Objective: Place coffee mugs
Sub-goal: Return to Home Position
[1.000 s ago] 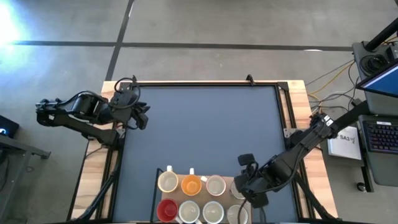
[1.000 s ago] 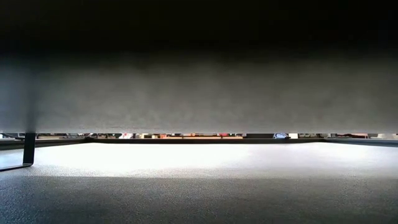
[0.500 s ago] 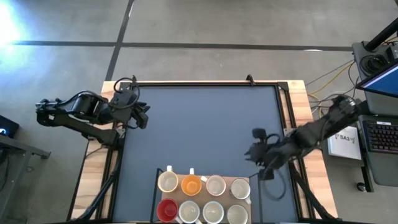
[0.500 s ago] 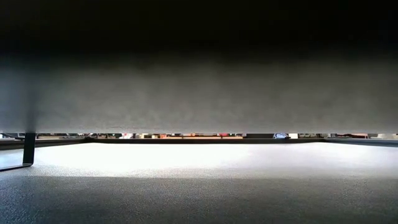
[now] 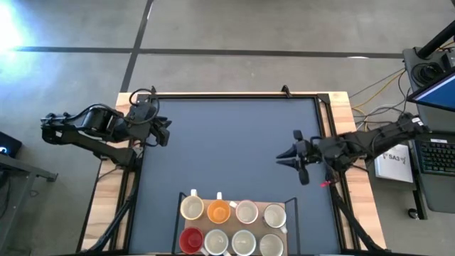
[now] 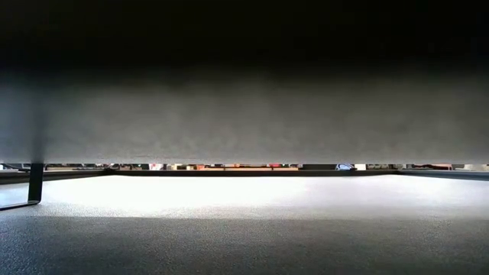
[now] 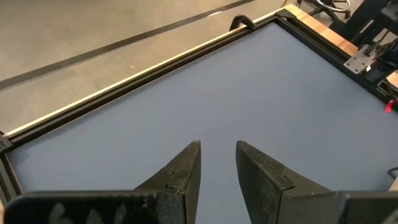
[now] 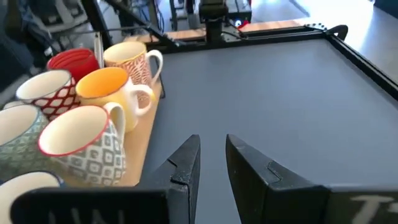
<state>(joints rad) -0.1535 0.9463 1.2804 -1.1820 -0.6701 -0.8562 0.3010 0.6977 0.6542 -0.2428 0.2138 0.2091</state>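
Several coffee mugs (image 5: 246, 212) stand mouth up in two rows on a wooden tray (image 8: 147, 144) at the middle of the table's near edge. Among them are an orange one (image 5: 218, 211), a red one (image 5: 190, 240) and white and patterned ones (image 8: 78, 134). My right gripper (image 5: 279, 157) hangs over the table's right half, beyond the tray's far right corner. It points toward the table's left, fingers (image 8: 186, 155) a narrow gap apart with nothing between. My left gripper (image 5: 165, 135) waits at the far left edge, also narrowly open and empty (image 7: 217, 146).
The blue-grey table top (image 5: 234, 142) has a raised black frame and wooden side strips (image 5: 341, 114). A keyboard, a laptop and cables (image 5: 426, 149) lie off the table to the right. The low view shows mostly the table surface under a grey band.
My right gripper has drawn back from the tray's right end toward the table's far and right edges. It has tipped from pointing down to nearly level, aimed at the table's left. The right-end mugs, earlier under it, now show clear.
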